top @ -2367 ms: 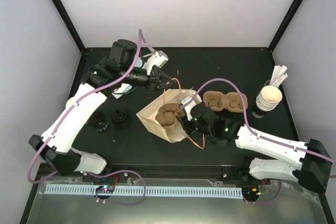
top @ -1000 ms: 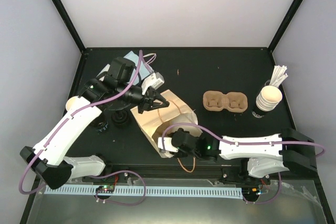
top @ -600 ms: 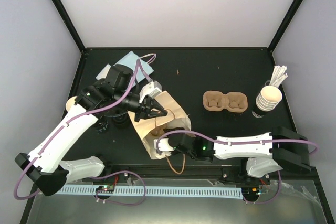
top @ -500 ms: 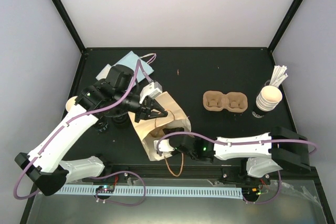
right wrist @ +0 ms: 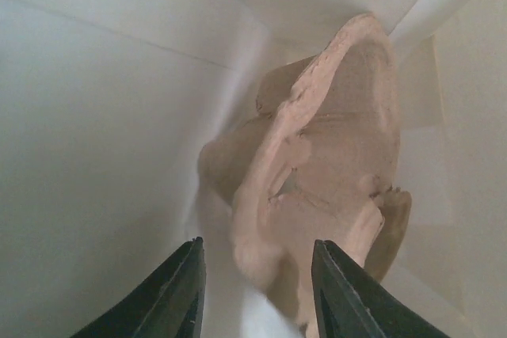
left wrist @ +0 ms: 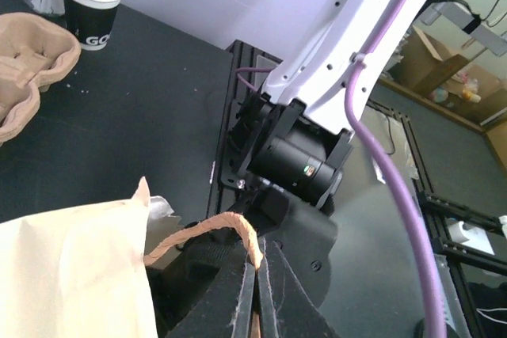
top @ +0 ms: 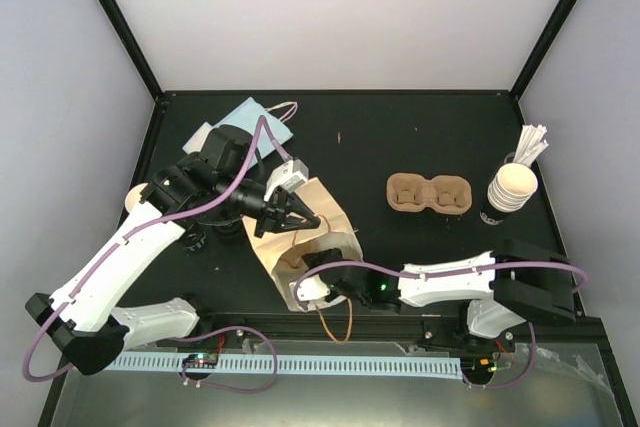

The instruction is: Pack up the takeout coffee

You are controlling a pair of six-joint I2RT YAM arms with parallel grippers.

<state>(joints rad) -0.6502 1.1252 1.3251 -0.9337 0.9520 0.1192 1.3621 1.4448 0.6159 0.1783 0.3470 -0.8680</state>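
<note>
1. Now the left gripper (left wrist: 255,290) pinches the handle (left wrist: 206,231) of the paper bag (top: 320,209).
2. The right gripper (right wrist: 257,244), jaws parted, sits inside the paper bag before a pulp carrier (right wrist: 333,140).
3. The takeout coffee (top: 133,197) stands by the table (top: 420,127)'s left edge.

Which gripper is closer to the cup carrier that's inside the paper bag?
Right. The right gripper is inside the bag, straddling the carrier's near end. The left gripper is outside, pinching the bag's handle.

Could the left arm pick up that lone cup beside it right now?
Probably not: the left gripper is shut on the bag handle, and the cup sits back beside the forearm, partly hidden.
</note>
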